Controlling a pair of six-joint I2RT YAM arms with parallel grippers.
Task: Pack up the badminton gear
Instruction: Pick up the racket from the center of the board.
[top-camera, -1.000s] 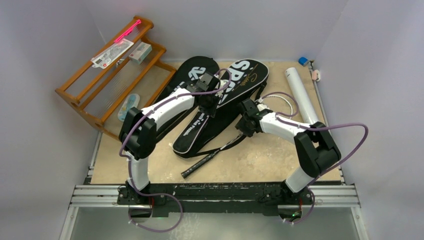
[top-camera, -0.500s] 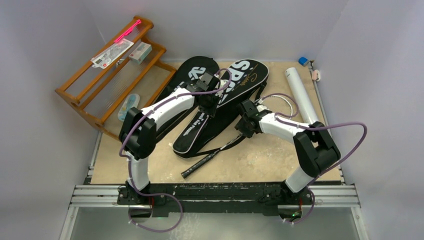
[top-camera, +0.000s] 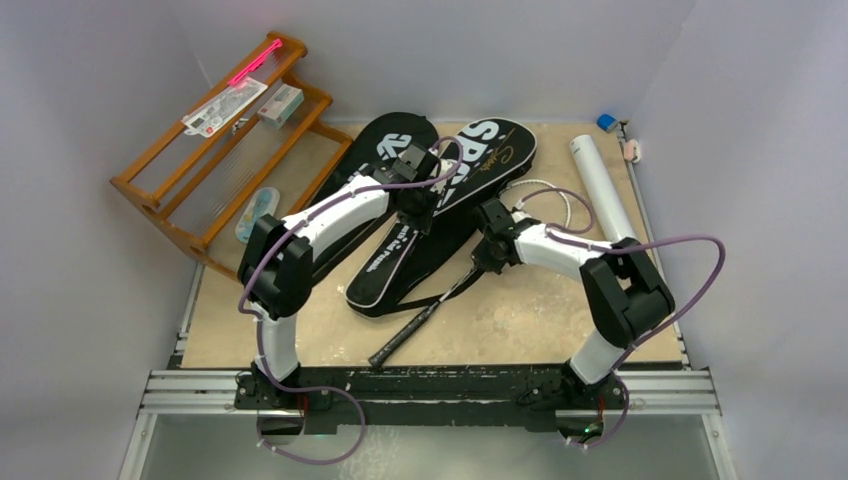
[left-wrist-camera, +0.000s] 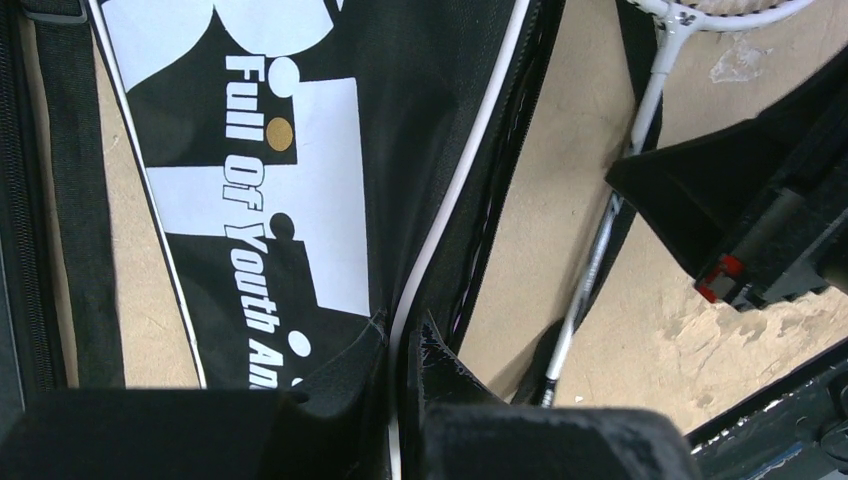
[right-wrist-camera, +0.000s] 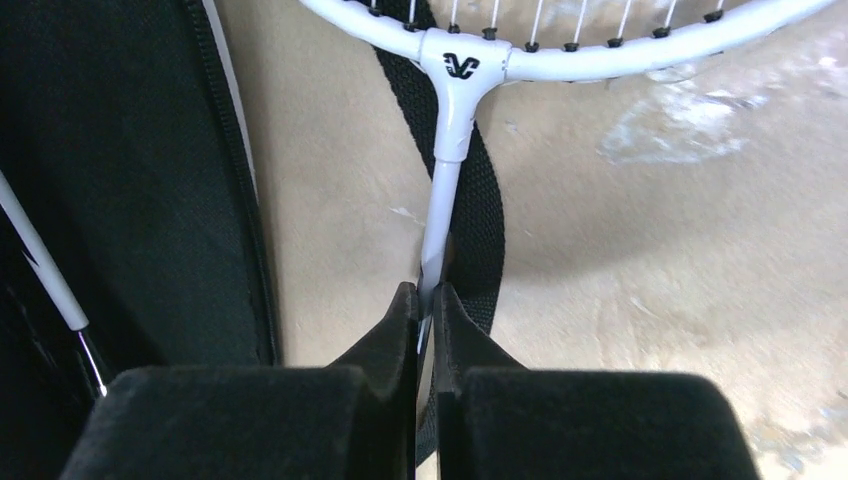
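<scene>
Far to the left of the black racket-shaped cover lettered "SPORT" (top-camera: 490, 150), an orange-brown wooden rack (top-camera: 160, 185) leans in the corner of the beige table board (top-camera: 540, 325), with small packets (top-camera: 225, 105) and a pink stick (top-camera: 252, 65) on its upper rails. Just left of the "SPORT" cover, with a narrow strip of board between them, lies a second black racket-shaped cover with white lettering (top-camera: 385, 135), partly hidden under the left arm.

Over the middle of the "SPORT" cover sits the left gripper (top-camera: 418, 215). In the left wrist view its fingertips (left-wrist-camera: 345, 375) are pinched together on the white-piped right edge of that cover (left-wrist-camera: 330, 150), beside the words "Full Of Youth".

Just right of the cover's lower half, the right gripper (top-camera: 487, 265) is clamped narrow on the thin shaft of a white-framed racket with a black handle (top-camera: 440, 300). The right wrist view shows the two fingers (right-wrist-camera: 395, 325) closed on the shaft just below the T-joint of the frame (right-wrist-camera: 450, 120), with a black woven strap (right-wrist-camera: 480, 230) lying on the board beneath. The racket runs diagonally: its head lies to the right of the cover and its handle points toward the near edge, below the cover's narrow end.

Well right of the cover, a long white tube (top-camera: 600, 185) lies flat on the board near the right edge.
</scene>
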